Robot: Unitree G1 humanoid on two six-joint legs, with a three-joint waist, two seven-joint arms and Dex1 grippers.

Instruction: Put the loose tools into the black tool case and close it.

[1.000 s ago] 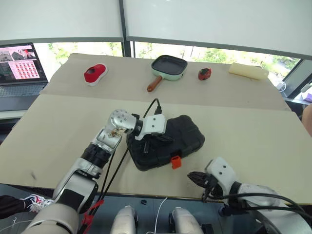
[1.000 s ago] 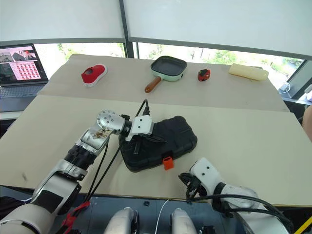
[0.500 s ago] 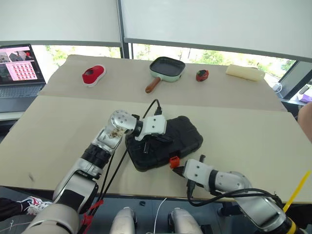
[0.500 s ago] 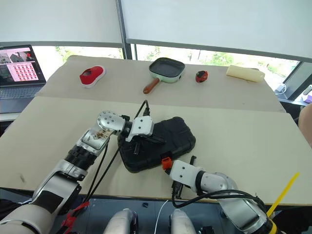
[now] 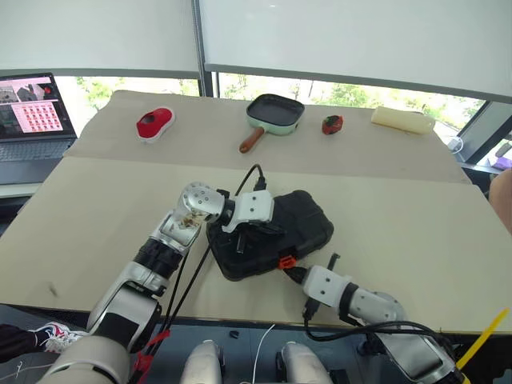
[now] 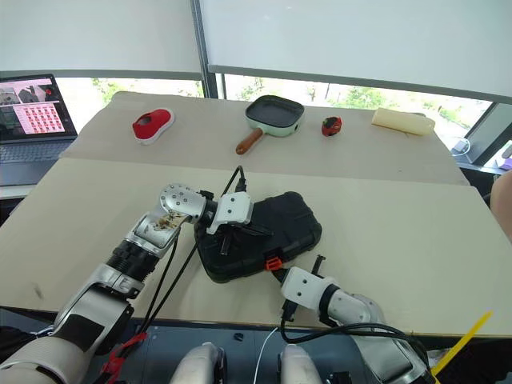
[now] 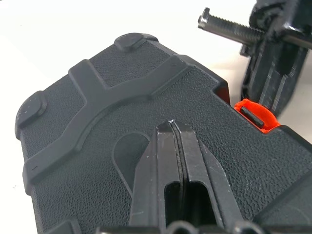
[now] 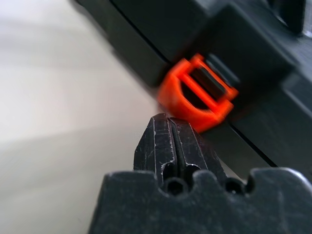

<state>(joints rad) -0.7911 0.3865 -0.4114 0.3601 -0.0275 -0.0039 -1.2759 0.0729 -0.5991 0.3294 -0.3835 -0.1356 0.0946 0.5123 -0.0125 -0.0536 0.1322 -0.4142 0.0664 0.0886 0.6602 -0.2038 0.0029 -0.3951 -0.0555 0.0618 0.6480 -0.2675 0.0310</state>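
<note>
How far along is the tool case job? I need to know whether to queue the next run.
Done: the lid of the black tool case is down, and no loose tools lie on the table. In hand: the shut left gripper rests on the lid, while the shut right gripper points at the orange latch, close to it. Left: the latch looks unfastened, so snapping it shut remains.

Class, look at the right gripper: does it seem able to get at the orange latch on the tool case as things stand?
Probably yes. The right gripper, shut, points straight at the orange latch on the black tool case, with nothing between them; the left gripper rests on the lid.
</note>
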